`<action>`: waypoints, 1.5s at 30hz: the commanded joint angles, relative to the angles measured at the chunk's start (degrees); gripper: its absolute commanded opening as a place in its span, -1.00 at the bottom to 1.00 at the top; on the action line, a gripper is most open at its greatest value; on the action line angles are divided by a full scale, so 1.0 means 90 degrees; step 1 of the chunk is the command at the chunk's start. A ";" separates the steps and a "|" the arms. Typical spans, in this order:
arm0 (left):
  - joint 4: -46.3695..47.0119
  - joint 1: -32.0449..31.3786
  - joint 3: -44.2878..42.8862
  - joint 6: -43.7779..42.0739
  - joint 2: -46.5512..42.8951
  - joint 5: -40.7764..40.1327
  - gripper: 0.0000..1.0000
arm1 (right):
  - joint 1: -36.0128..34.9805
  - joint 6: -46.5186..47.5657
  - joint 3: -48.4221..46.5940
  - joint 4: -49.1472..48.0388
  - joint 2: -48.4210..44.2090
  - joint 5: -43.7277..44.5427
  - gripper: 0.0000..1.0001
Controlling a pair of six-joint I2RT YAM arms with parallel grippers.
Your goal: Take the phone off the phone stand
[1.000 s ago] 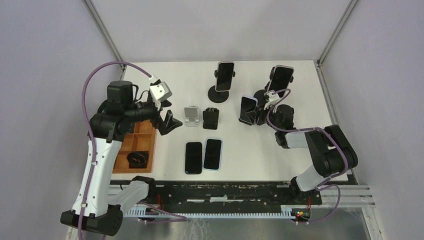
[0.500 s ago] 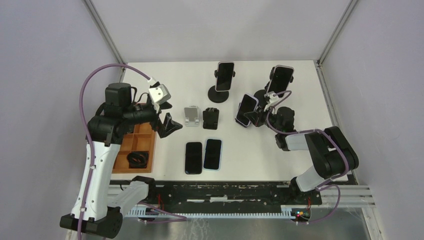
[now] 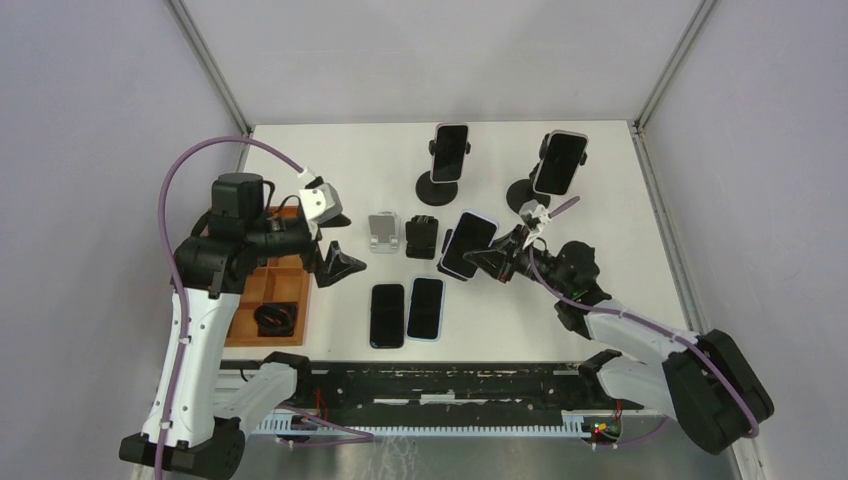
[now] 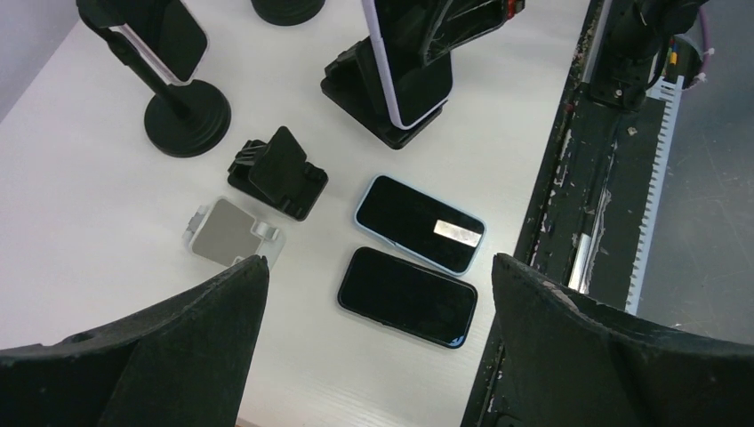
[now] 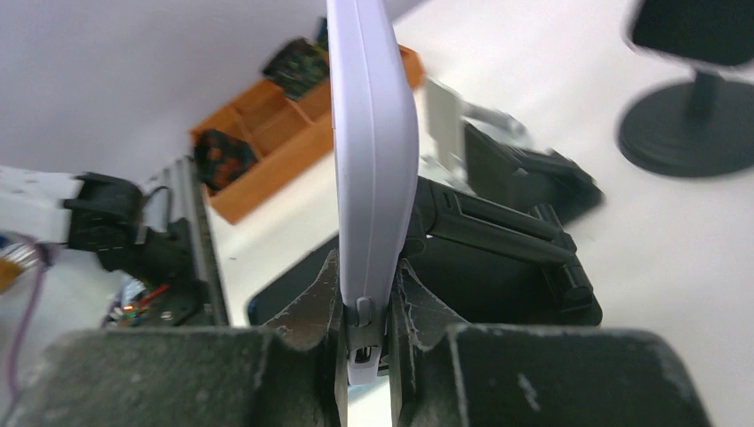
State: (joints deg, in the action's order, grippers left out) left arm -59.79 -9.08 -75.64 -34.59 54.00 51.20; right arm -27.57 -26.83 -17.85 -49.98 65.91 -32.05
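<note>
Phone sits clamped edge-on in my right gripper, held over the table's middle, just right of a black stand. My left gripper hangs spread wide beside the tray.

Lavender-cased phone, black screen; black folding stand; orange tray; white table; purple cable.

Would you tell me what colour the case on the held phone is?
Pale lilac, clearest in the right wrist view, where the right hand grips the phone.
</note>
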 commanded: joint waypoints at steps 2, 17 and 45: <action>-0.0226 0.0003 0.0119 -0.0669 -0.0179 0.0454 1.00 | -0.0414 -0.0790 0.0011 -0.0764 -0.1109 -0.0480 -1.00; -0.0243 0.0003 0.0357 -0.0922 -0.0570 0.1064 1.00 | -0.2287 -0.2697 -0.0783 -0.3985 -0.0233 -0.0944 -1.00; -0.1896 0.0002 0.0599 -0.3122 -0.0668 0.1447 0.70 | -0.3540 -0.3814 -0.3272 -0.5479 0.2440 -0.1306 -1.00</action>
State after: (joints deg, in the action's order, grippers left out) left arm -77.52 -9.08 -69.65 -58.33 48.23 62.30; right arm -58.00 -59.88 -42.57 -81.87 88.01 -43.92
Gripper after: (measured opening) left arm 0.906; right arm 0.190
